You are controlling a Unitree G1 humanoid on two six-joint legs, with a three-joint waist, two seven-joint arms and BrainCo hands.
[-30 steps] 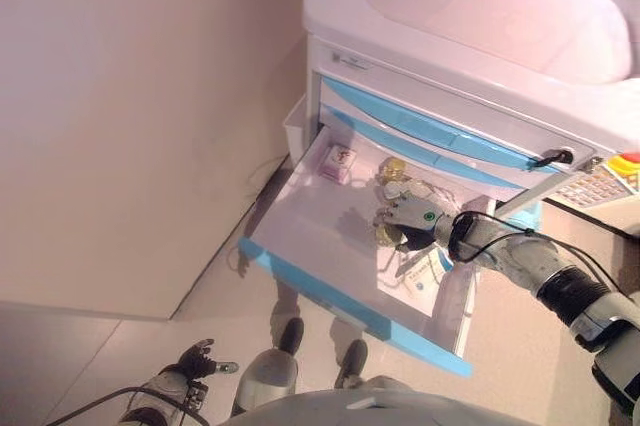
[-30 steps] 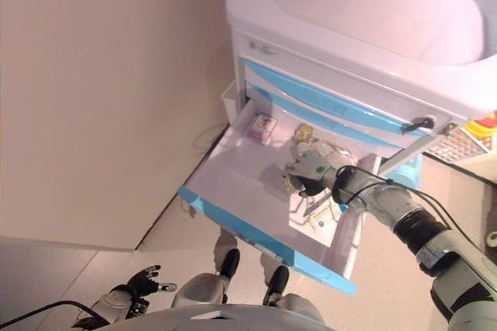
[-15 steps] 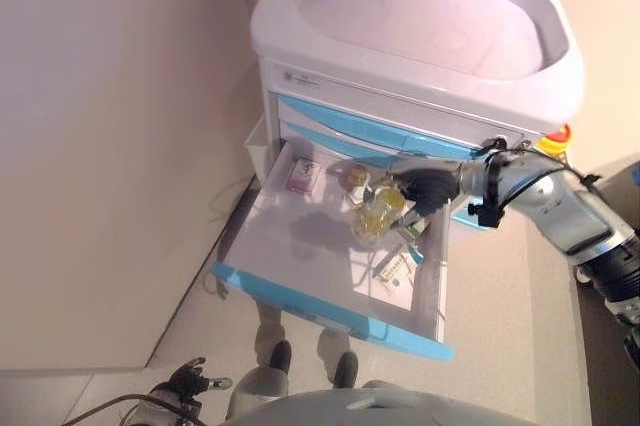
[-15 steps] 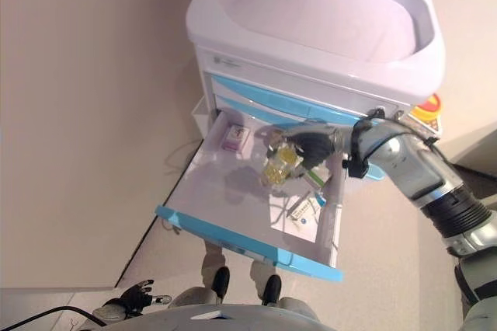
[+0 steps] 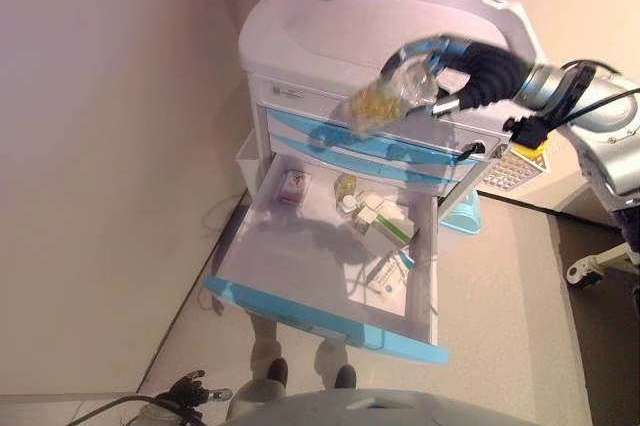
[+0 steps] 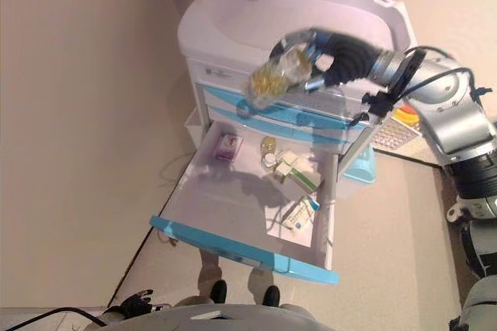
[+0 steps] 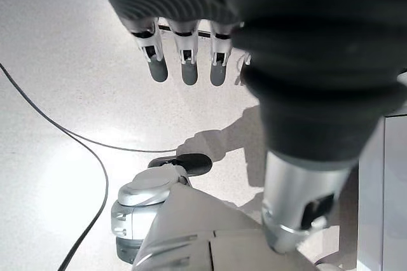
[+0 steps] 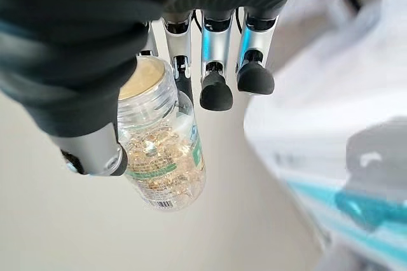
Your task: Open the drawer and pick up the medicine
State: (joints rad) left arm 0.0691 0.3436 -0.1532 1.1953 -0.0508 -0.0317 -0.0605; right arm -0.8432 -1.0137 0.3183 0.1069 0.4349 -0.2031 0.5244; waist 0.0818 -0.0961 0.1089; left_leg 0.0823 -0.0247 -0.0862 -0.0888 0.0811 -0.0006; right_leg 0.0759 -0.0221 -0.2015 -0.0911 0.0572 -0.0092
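Note:
My right hand (image 5: 447,74) is shut on a clear medicine bottle (image 5: 383,98) full of yellow capsules and holds it in the air in front of the white cart's top edge (image 5: 300,71). In the right wrist view the bottle (image 8: 162,153) sits pinched between the thumb (image 8: 95,150) and the fingers (image 8: 216,90). Below it the cart's drawer (image 5: 285,251) stands pulled out, with a light blue front (image 5: 320,311). Inside lie a pink box (image 5: 293,186), a small bottle (image 5: 345,186), green-and-white boxes (image 5: 387,223) and flat packets (image 5: 390,271). My left hand (image 7: 184,61) hangs low over the floor, fingers straight.
A beige wall (image 5: 100,146) runs along the cart's left side, where a small white bin (image 5: 245,153) hangs. A light blue bin (image 5: 462,218) and a white mesh basket are on the cart's right side. Closed blue-fronted drawers (image 5: 340,136) sit above the open one.
My right hand has lifted the capsule bottle out of the drawer up to the level of the cart's top. The camera has shifted as well. The left hand stays low.

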